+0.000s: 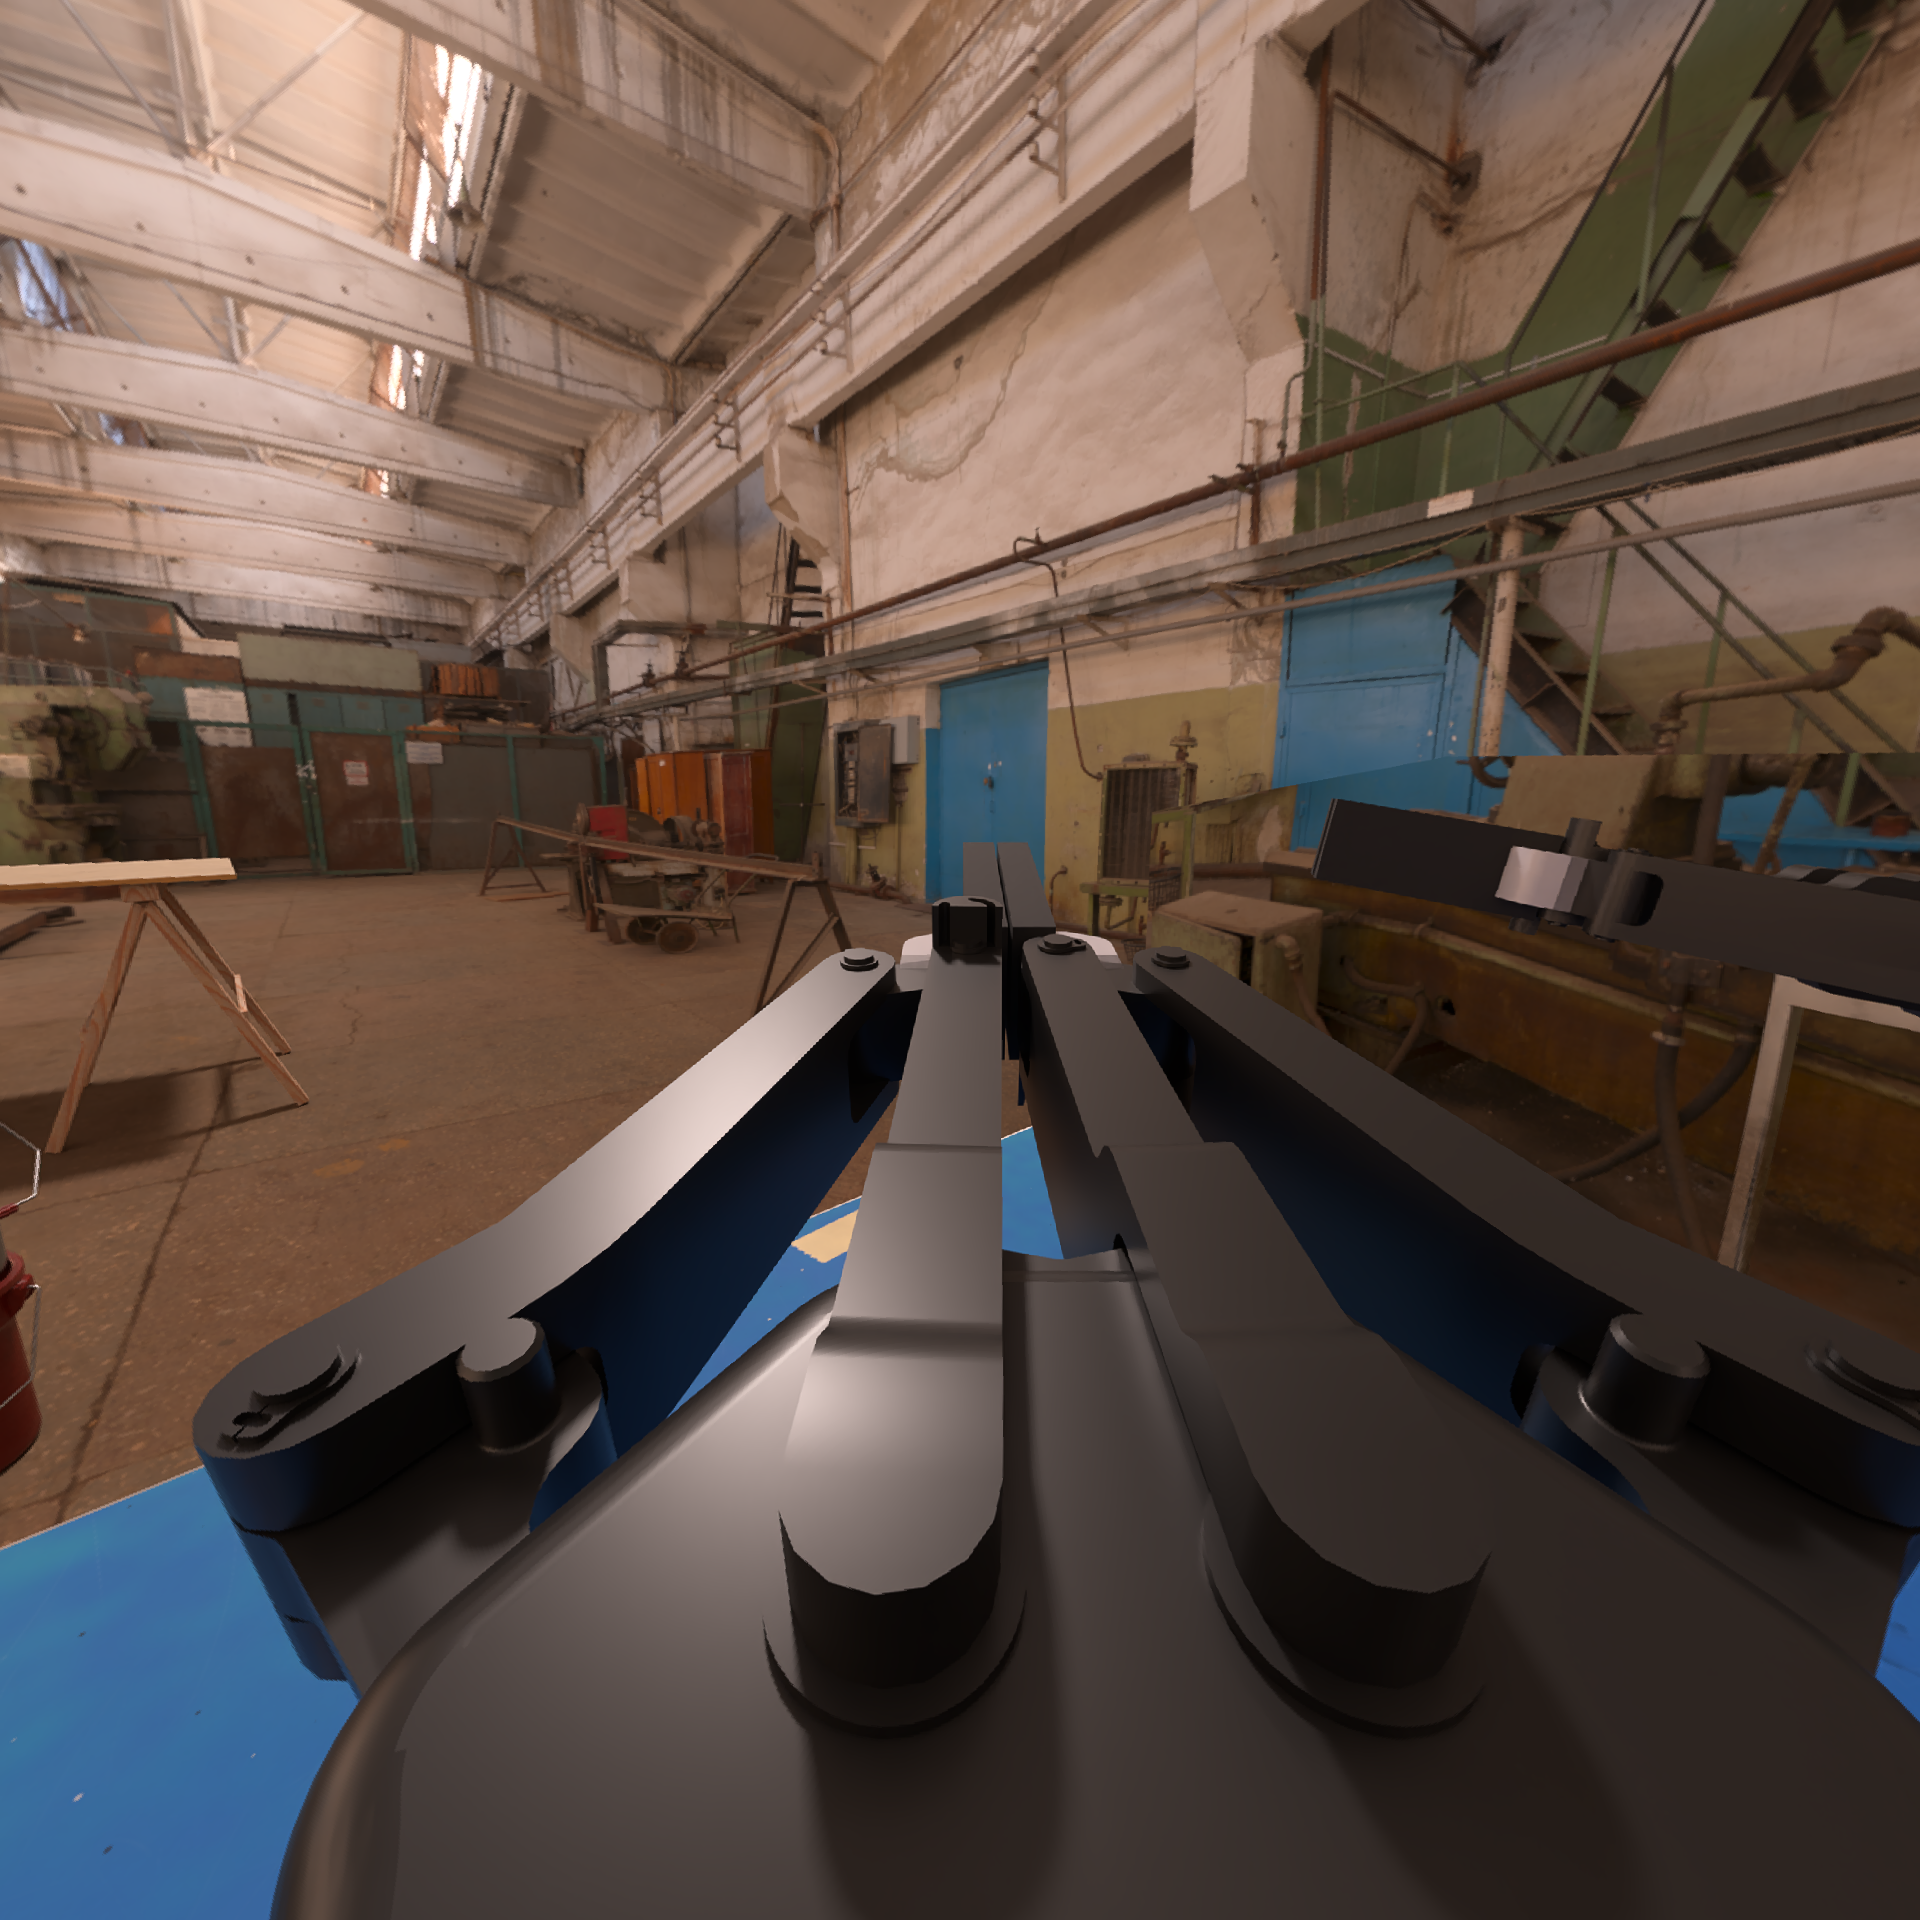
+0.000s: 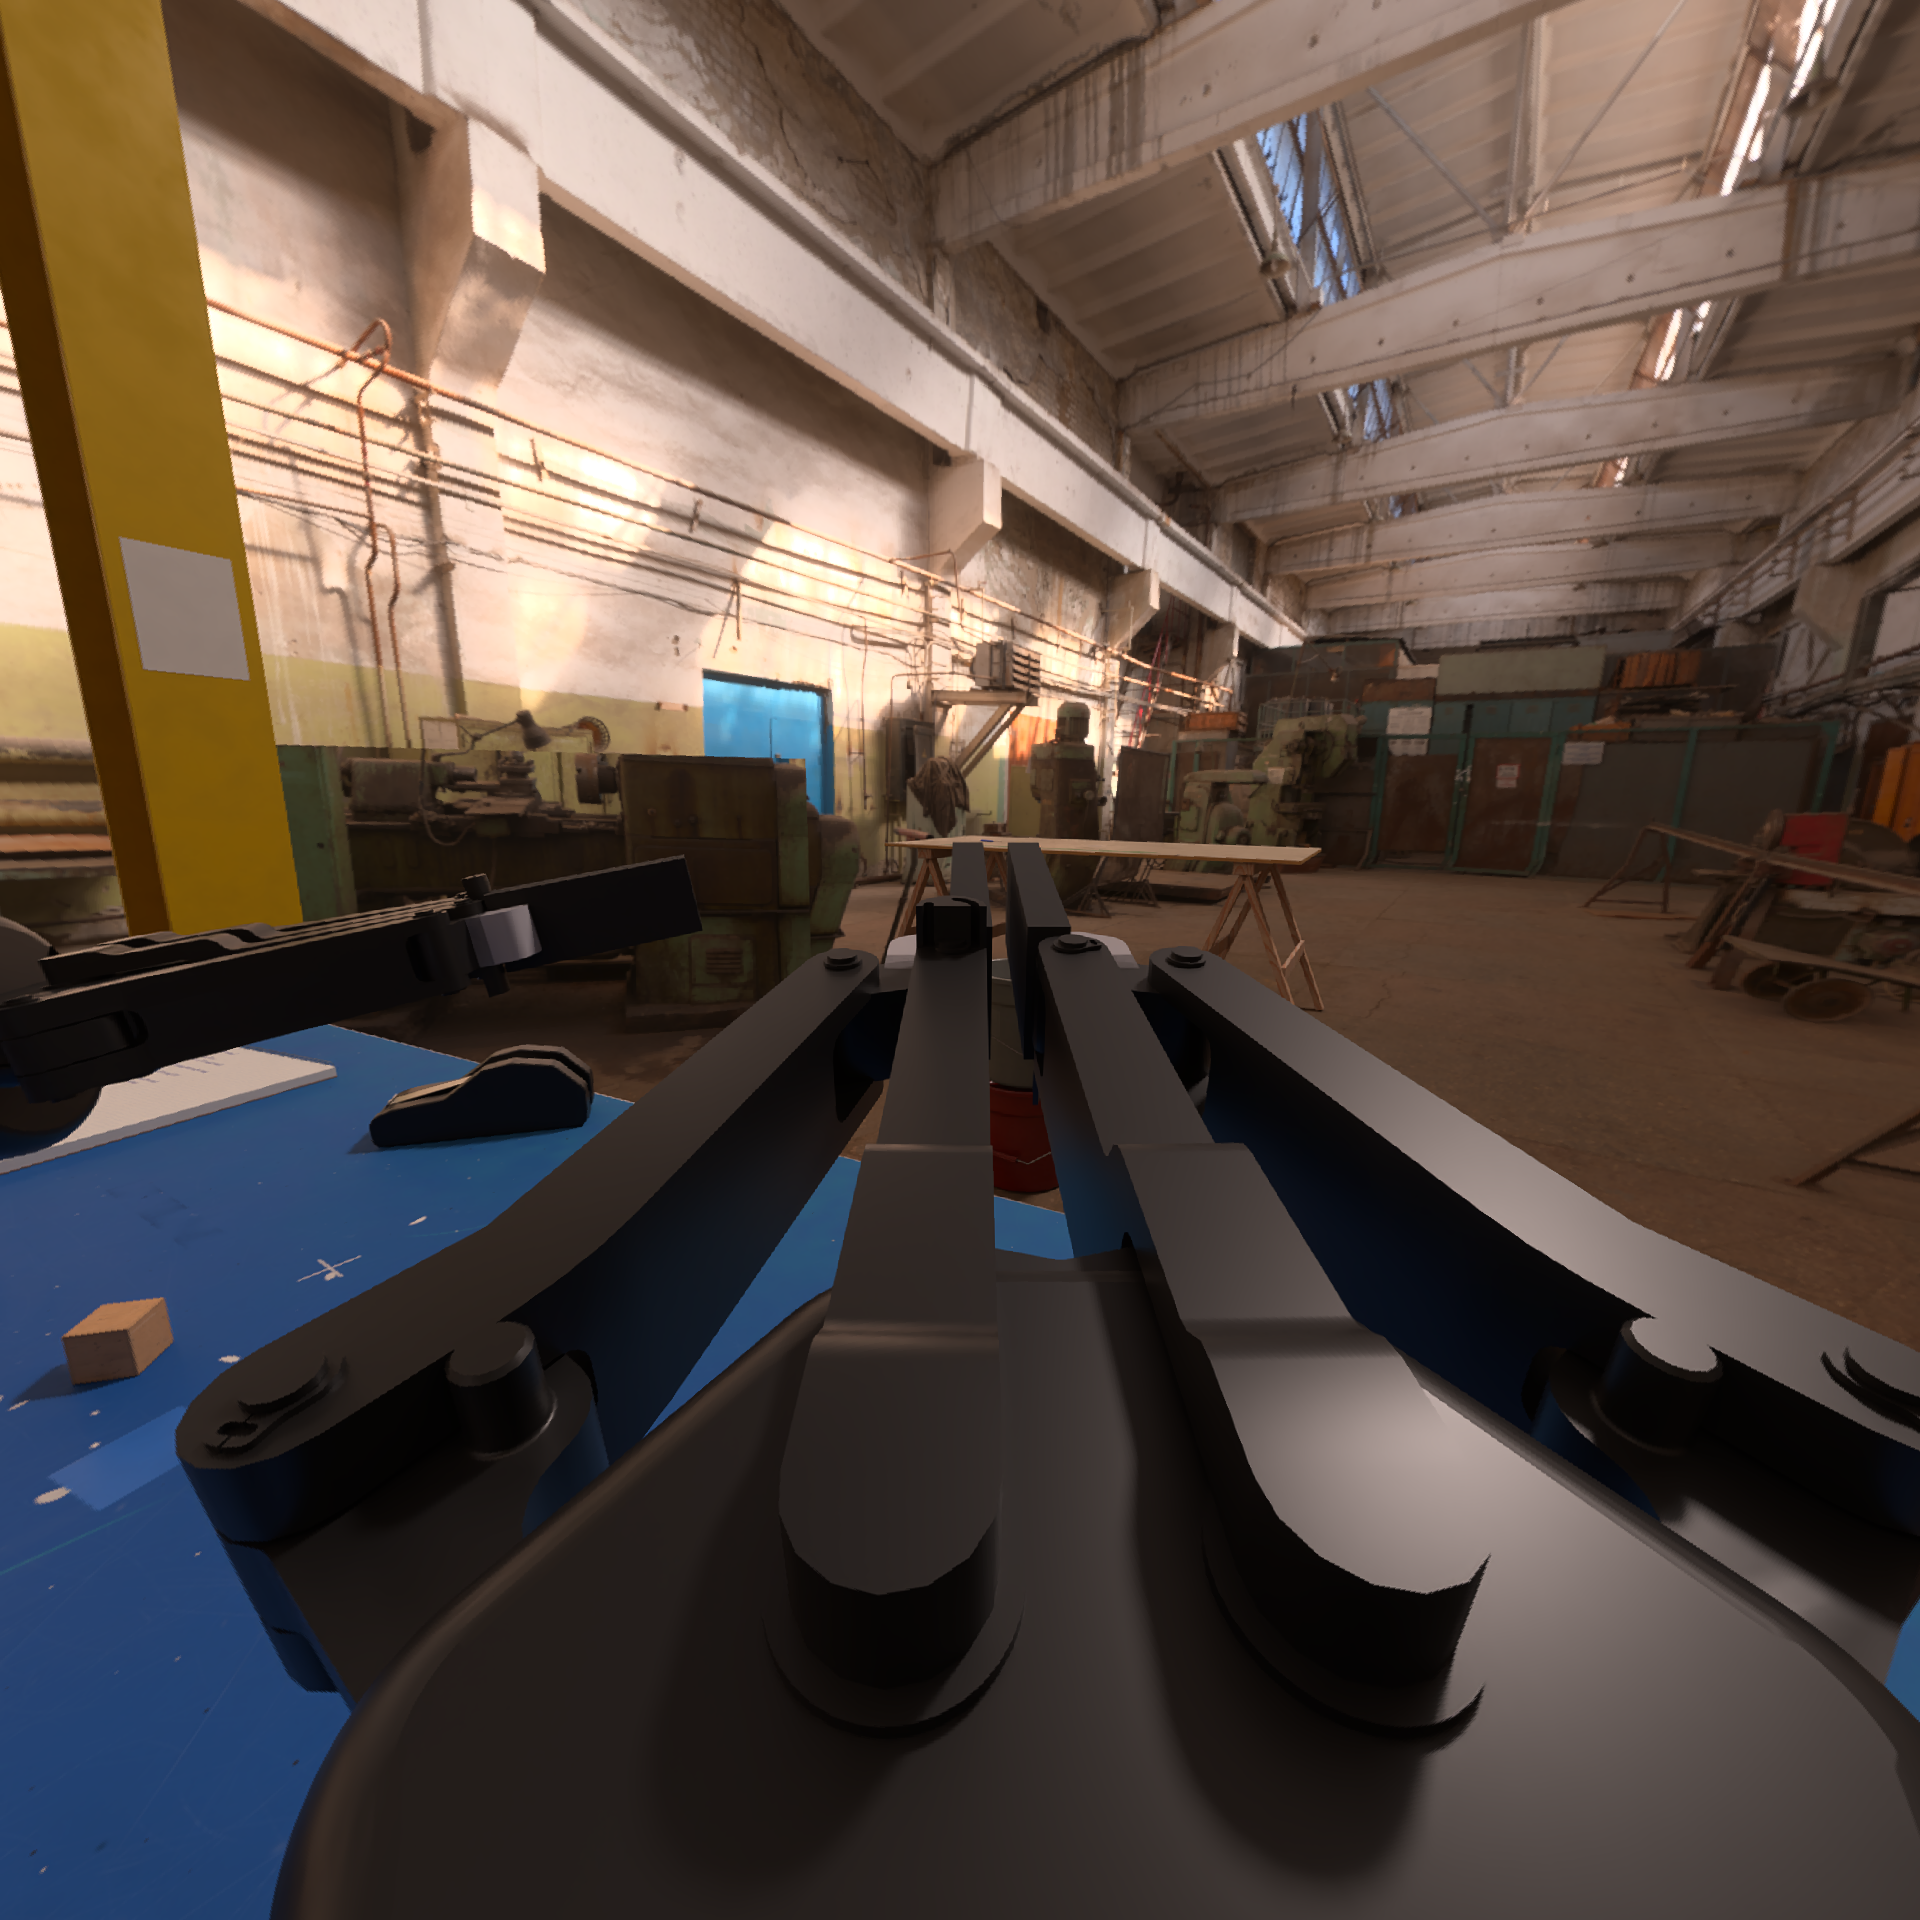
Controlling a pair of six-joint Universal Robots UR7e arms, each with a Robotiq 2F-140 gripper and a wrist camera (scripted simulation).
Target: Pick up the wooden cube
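Observation:
The wooden cube (image 2: 116, 1340) is a small tan block on the blue table (image 2: 156, 1610), at the lower left of the right wrist view. My right gripper (image 2: 997, 873) is shut and empty. It is held above the table, to the right of the cube and well apart from it. My left gripper (image 1: 1000, 873) is also shut and empty, above the table (image 1: 135, 1714). A small tan patch (image 1: 826, 1236) shows between its links; I cannot tell if it is the cube. Each gripper shows side-on in the other's view, the left one (image 2: 623, 909) and the right one (image 1: 1403, 862).
A black wedge-shaped object (image 2: 488, 1096) and a flat white board (image 2: 177, 1101) lie on the table beyond the cube. A red can (image 2: 1023, 1143) stands behind my right fingers and also shows at the left edge of the left wrist view (image 1: 12, 1371). A yellow post (image 2: 125, 468) rises at left.

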